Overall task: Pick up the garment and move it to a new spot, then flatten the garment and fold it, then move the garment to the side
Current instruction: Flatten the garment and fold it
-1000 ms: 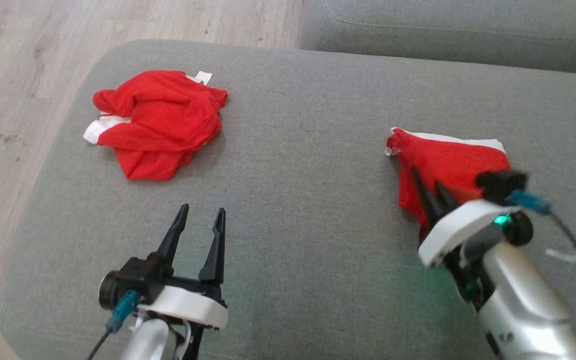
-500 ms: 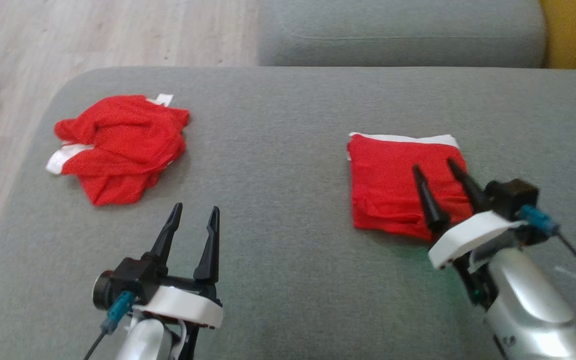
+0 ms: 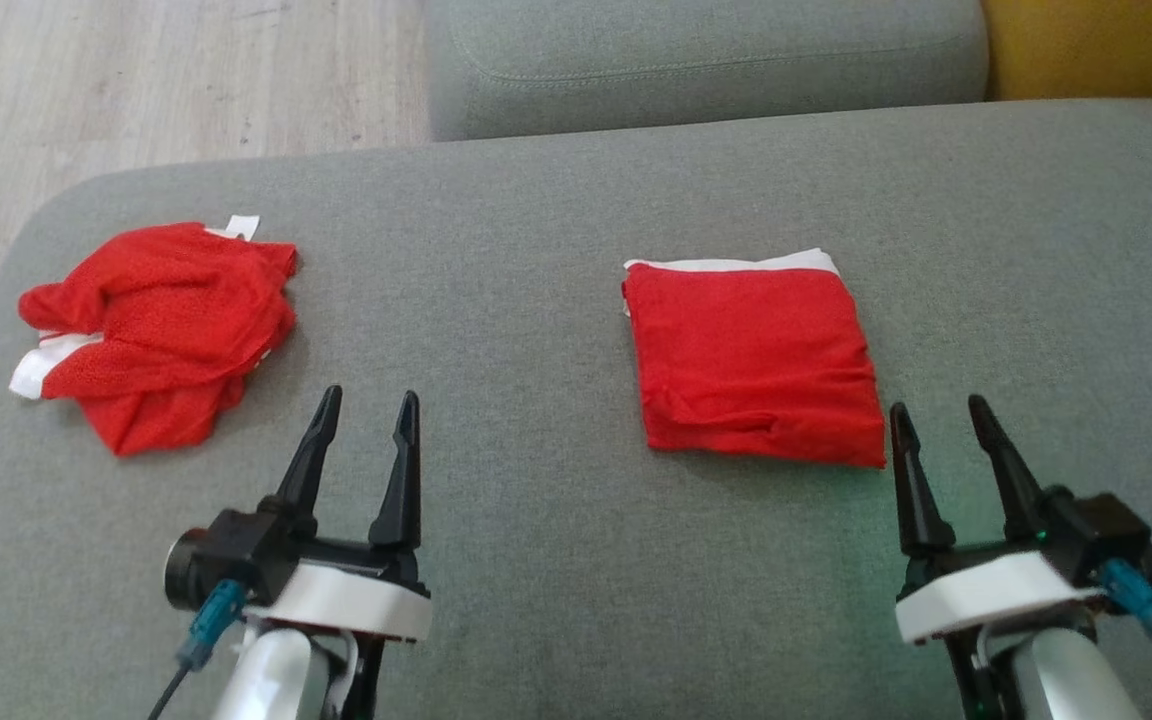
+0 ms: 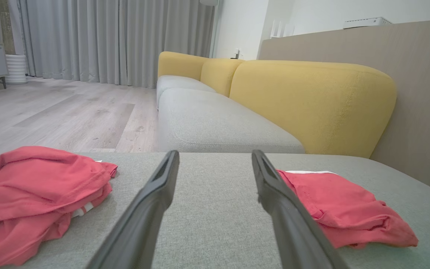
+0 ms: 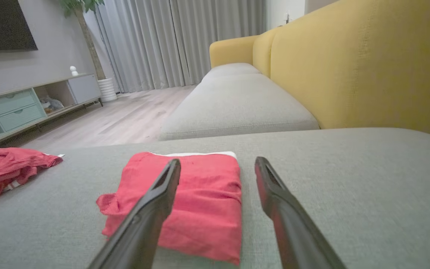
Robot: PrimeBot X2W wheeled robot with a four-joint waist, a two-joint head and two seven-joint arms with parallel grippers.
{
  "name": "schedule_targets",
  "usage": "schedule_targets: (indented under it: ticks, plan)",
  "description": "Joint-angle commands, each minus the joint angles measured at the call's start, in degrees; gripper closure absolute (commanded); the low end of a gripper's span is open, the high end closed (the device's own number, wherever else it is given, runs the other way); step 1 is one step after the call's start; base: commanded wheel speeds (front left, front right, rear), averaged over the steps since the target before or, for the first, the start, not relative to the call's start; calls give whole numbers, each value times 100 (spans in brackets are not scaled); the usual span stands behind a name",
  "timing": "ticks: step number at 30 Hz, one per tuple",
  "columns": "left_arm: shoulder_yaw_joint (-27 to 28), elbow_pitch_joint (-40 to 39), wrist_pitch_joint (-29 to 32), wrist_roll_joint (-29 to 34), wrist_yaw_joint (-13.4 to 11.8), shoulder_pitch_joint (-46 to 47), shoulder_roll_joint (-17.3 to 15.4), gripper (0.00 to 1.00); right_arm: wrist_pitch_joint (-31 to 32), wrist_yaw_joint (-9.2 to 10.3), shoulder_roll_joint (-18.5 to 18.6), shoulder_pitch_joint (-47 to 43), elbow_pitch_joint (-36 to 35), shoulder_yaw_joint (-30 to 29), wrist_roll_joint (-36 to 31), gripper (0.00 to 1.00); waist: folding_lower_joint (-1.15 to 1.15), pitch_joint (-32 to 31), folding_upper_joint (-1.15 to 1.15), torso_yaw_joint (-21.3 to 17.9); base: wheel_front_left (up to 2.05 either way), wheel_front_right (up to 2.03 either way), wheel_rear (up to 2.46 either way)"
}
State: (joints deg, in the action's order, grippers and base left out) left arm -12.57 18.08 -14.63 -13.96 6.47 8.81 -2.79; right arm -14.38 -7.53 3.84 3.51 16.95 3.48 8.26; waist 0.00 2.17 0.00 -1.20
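Note:
A folded red garment (image 3: 751, 365) with a white band along its far edge lies flat on the grey cushion (image 3: 536, 300), right of centre. My right gripper (image 3: 937, 406) stands open just short of the garment's near right corner, apart from it and empty. In the right wrist view the right gripper (image 5: 218, 160) points over the folded garment (image 5: 196, 201). My left gripper (image 3: 369, 395) is open and empty at the lower left, over bare cushion. The left wrist view has the left gripper (image 4: 215, 153) aimed between the two red cloths, with the folded garment (image 4: 342, 205) to its right.
A second red garment (image 3: 151, 330), crumpled, lies at the cushion's left end near the edge. Beyond that edge is wooden floor (image 3: 136, 80). Another grey cushion (image 3: 696, 60) sits behind, with a yellow backrest (image 5: 349, 63) along the right.
My right gripper has opened, let go of the garment and drawn back toward me. The garment now lies flat and folded. The head camera has shifted, so the whole picture moved left.

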Motion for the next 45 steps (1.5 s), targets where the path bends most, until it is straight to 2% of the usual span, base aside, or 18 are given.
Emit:
schedule_targets:
  ticks: [1, 12, 13, 14, 17, 19, 26, 31, 36, 39, 42, 45]
  plan:
    - [271, -225, -37, 44, -51, 14, -16, 0, -61, 4, -45, 157, -299, 156, -56, 0, 0, 19, 0, -5, 0, 0, 0]
    - [120, -352, -37, 41, -46, 41, -11, 0, -62, 4, -91, 476, -320, 168, -99, 0, 0, 361, 0, 272, 0, 0, 0]
    - [94, -358, -37, 45, -44, 76, -11, 0, -62, 4, -92, 582, -272, 134, -98, 53, 0, 441, 0, 317, 0, 0, 0]
    - [68, -362, -37, 39, -41, 117, -10, 0, -60, 4, -91, 706, -207, 80, -122, 100, 0, 535, 0, 374, 0, 0, 0]
    - [-1, -358, -37, 24, -34, 244, -10, 0, 12, 4, -55, 1161, 138, -82, -290, 100, 0, 787, 0, 538, 0, 0, 0]
    - [-123, -340, -37, -10, -23, 408, -10, 0, 239, 4, -25, 1862, 808, -412, -375, 100, 0, 1127, 0, 782, 0, 0, 0]
    - [-289, -318, -37, -139, -34, 665, -10, 0, 441, 4, 39, 2741, 2430, -1002, -653, 100, 0, 1429, 0, 1154, 0, 0, 0]
    - [-301, -351, -37, -200, -74, 759, -10, 0, 112, 4, 22, 3069, 3036, -1029, -869, 100, 0, 1431, 0, 1277, 0, 0, 0]
    - [-251, -341, -37, -207, -93, 727, -10, 0, -52, 4, -79, 3218, 2876, -553, -685, 100, 0, 1338, 0, 1265, 0, 0, 0]
    - [-274, -346, -37, -238, -103, 715, -10, 0, -59, 4, -92, 3143, 2846, 87, -354, 100, 0, 1292, 0, 1252, 0, 0, 0]
    - [-275, -357, -37, -274, -116, 706, -10, 0, -22, 4, -94, 3072, 3181, 732, -84, 100, 0, 1259, 0, 1207, 0, 0, 0]
    - [-235, -347, -37, -269, -122, 691, -10, 0, 27, 4, -95, 3121, 3538, 1094, 36, 100, 0, 1208, 0, 1164, 0, 0, 0]
